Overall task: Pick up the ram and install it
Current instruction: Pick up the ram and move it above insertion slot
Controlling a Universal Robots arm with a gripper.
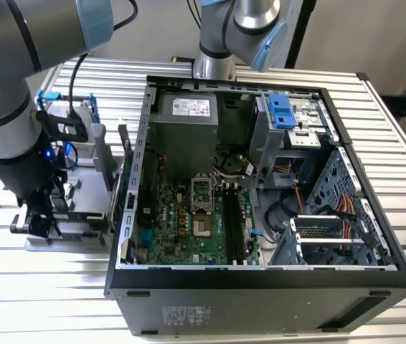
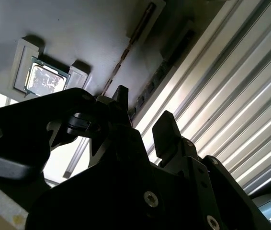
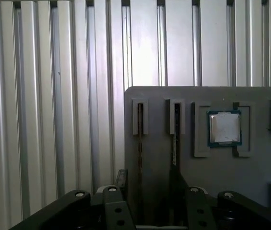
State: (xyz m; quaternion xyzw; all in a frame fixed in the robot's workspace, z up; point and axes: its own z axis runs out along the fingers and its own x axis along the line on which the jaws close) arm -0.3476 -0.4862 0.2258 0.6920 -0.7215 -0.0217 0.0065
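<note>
Ram (image 3: pixel 175 143) on edge in fixture (image 3: pixel 260 172) slot; claw (image 3: pixel 157 184) spread, close by. We judge it light, stiff, fragile: pinch bare board edges, avoiding chips.

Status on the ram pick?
Gripper open, low over grey holder beside the case. Ram on edge in its slot, not gripped. Nothing seen blocking.

Case wall (image 1: pixel 133 165) close beside claw (image 1: pixel 43 223)
</note>
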